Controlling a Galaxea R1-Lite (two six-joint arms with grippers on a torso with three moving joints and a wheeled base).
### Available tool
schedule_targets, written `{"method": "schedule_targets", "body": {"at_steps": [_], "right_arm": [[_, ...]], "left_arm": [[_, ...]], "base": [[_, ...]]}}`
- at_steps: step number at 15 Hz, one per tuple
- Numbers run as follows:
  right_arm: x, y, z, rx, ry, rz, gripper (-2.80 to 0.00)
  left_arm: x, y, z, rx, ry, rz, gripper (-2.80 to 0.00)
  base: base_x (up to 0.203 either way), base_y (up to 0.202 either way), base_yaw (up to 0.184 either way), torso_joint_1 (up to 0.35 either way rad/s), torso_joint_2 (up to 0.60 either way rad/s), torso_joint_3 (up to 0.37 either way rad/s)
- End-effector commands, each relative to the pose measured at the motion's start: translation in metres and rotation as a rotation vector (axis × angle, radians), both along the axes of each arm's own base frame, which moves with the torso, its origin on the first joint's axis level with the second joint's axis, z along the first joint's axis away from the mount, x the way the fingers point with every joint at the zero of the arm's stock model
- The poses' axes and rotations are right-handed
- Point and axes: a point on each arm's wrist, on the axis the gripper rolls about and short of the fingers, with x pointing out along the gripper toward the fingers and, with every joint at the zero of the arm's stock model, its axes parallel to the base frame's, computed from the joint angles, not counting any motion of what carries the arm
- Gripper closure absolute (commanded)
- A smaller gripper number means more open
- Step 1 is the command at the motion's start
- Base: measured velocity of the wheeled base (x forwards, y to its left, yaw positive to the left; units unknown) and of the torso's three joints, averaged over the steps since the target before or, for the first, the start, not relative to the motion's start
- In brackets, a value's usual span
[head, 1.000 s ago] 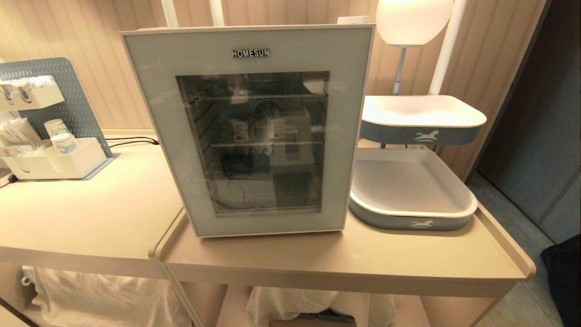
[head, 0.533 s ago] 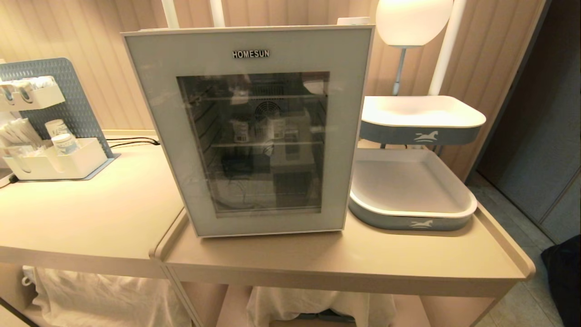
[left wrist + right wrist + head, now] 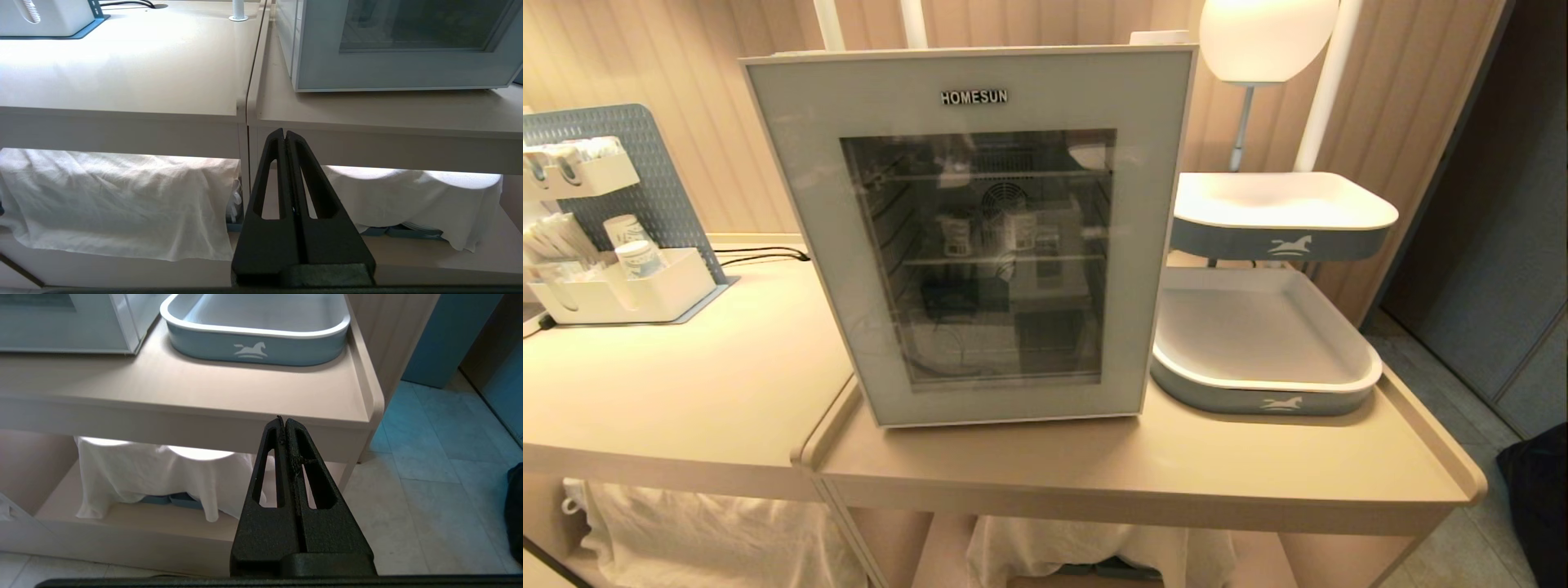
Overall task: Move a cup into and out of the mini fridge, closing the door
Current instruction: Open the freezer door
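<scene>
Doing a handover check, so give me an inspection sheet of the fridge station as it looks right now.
Surface: two beige tables side by side, seam between them.
Job's things: fridge on the right-hand table, door shut; cup-like shapes show dimly on a shelf behind the glass.
Clutter: two-tier tray right of the fridge; pegboard organiser with paper cups far left.
Grippers: left gripper and right gripper both shut, holding nothing, low in front of the table edge.
Cables: black cable on the left table, behind the organiser.
Surroundings: lamp, panelled wall, white cloth on the lower shelf, tiled floor.
</scene>
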Motion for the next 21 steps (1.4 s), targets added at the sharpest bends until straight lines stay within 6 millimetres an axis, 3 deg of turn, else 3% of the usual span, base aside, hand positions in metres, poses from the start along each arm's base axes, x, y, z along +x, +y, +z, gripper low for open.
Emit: {"method": "schedule_targets", "body": {"at_steps": [1, 21], "right_arm": [[-0.0003, 0.0000, 0.0009, 0.017, -0.002, -0.002, 0.00], [-0.0001, -0.0001, 0.0009, 0.029, -0.005, -0.003, 0.00]], "left_arm": [[0.0000, 0.0000, 0.0002, 0.000, -0.001, 0.000, 0.00], [0.0001, 0.0000, 0.0001, 0.000, 0.001, 0.000, 0.00]], "base": [[0.000, 0.000, 0.000, 0.000, 0.00, 0.000], [0.000, 0.000, 0.000, 0.000, 0.00, 0.000]]}}
